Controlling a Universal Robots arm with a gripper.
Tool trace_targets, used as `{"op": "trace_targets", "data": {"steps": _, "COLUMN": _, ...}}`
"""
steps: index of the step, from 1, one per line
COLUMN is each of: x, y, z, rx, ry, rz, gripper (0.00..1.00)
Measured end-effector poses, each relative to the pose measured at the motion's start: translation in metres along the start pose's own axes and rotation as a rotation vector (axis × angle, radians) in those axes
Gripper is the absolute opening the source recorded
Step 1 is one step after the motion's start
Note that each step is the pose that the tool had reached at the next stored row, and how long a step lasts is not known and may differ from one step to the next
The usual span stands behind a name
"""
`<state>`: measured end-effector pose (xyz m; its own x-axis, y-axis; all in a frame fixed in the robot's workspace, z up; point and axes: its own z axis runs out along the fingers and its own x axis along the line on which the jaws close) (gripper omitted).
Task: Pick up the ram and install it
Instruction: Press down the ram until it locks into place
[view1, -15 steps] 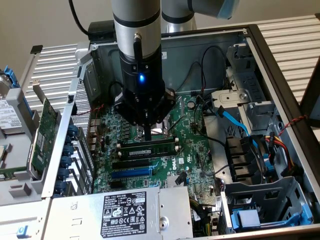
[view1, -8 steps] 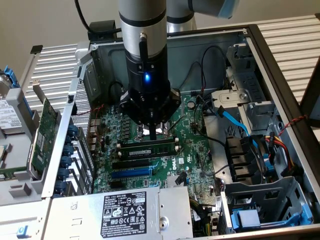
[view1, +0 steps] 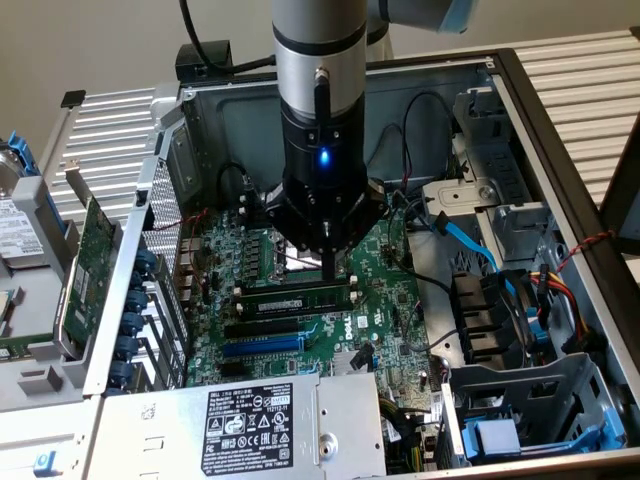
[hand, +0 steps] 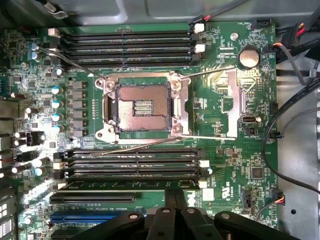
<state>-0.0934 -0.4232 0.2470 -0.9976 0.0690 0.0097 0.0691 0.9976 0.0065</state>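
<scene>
The ram (view1: 297, 298) lies along one of the memory slots on the motherboard (view1: 385, 290), just below the processor socket (hand: 142, 107) in the exterior view, a thin green stick with dark chips and a small white label. The gripper (view1: 331, 268) stands straight above it with its fingers drawn tight together, their tip coming down onto the stick's top edge toward the end at the exterior view's right. Nothing is clamped between them; they appear to bear on the edge rather than grasp it. Whether the stick is fully seated and the end latches have closed cannot be told.

The stick looks light and stiff along its length, but thin and easily cracked if bent sideways or twisted. Its faces carry chips and fine traces, so the safe hold seems to be the bare long edges or the short ends, never the gold contact row. Pressure probably wants to fall square on the top edge, in line with the slot, as a skewed push could jam it or stress the board

In the wrist view the slot bank (hand: 132, 167) sits just ahead of the fingers
</scene>
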Motion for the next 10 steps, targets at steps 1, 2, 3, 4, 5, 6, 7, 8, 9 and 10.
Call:
{"op": "trace_targets", "data": {"steps": 1, "x": -0.0004, "y": -0.0004, "z": 0.0017, "rx": 0.0, "ry": -0.001, "rz": 0.0, "gripper": 0.1}}
{"op": "trace_targets", "data": {"steps": 2, "x": -0.0008, "y": -0.0005, "z": 0.0032, "rx": -0.0001, "ry": -0.0024, "rz": 0.0, "gripper": 0.1}}
{"op": "trace_targets", "data": {"steps": 3, "x": -0.0011, "y": -0.0005, "z": 0.0045, "rx": -0.0002, "ry": -0.0043, "rz": 0.0, "gripper": 0.1}}
{"op": "trace_targets", "data": {"steps": 4, "x": -0.0013, "y": -0.0005, "z": 0.0057, "rx": -0.0003, "ry": -0.0057, "rz": 0.0, "gripper": 0.1}}
{"op": "trace_targets", "data": {"steps": 5, "x": -0.0016, "y": -0.0005, "z": 0.0068, "rx": -0.0004, "ry": -0.0071, "rz": 0.0, "gripper": 0.1}}
{"op": "trace_targets", "data": {"steps": 6, "x": -0.0017, "y": -0.0004, "z": 0.0079, "rx": -0.0006, "ry": -0.0088, "rz": 0.0, "gripper": 0.1}}
{"op": "trace_targets", "data": {"steps": 7, "x": -0.0018, "y": -0.0005, "z": 0.009, "rx": -0.0006, "ry": -0.0102, "rz": 0.0, "gripper": 0.1}}
{"op": "trace_targets", "data": {"steps": 8, "x": -0.0018, "y": -0.0005, "z": 0.0098, "rx": -0.0007, "ry": -0.0113, "rz": 0.0, "gripper": 0.1}}
{"op": "trace_targets", "data": {"steps": 9, "x": -0.0018, "y": -0.0005, "z": 0.0106, "rx": -0.0008, "ry": -0.0118, "rz": 0.0, "gripper": 0.1}}
{"op": "trace_targets", "data": {"steps": 10, "x": -0.0018, "y": -0.0005, "z": 0.0114, "rx": -0.0008, "ry": -0.0122, "rz": 0.0, "gripper": 0.1}}
